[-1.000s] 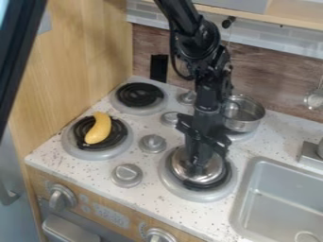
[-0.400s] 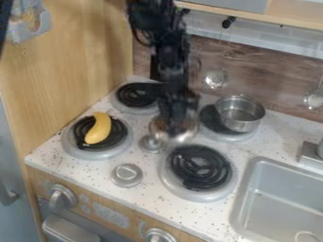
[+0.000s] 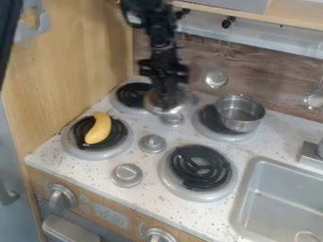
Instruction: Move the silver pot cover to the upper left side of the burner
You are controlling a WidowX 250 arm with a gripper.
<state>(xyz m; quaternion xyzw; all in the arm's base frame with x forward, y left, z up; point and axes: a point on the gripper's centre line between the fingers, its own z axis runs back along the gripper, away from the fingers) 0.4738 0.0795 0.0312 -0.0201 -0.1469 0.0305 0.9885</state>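
Observation:
The black gripper [image 3: 166, 97] hangs near the back of the stovetop, just right of the back-left burner [image 3: 134, 95]. Its fingers are shut on the silver pot cover [image 3: 155, 103], which is held over the small knobs between the two back burners and overlaps the right edge of the back-left one. Most of that burner's black coil shows beside the cover. How high the cover is above the surface I cannot tell.
A yellow banana [image 3: 99, 128] lies on the front-left burner. A silver pot [image 3: 240, 113] stands on the right part of the back-right burner. The front-right burner [image 3: 199, 167] holds nothing. The sink [image 3: 285, 198] is at the right.
The gripper has carried the silver cover off the front-right burner, toward the back and left. The front-right coil and the back-right burner have come into sight.

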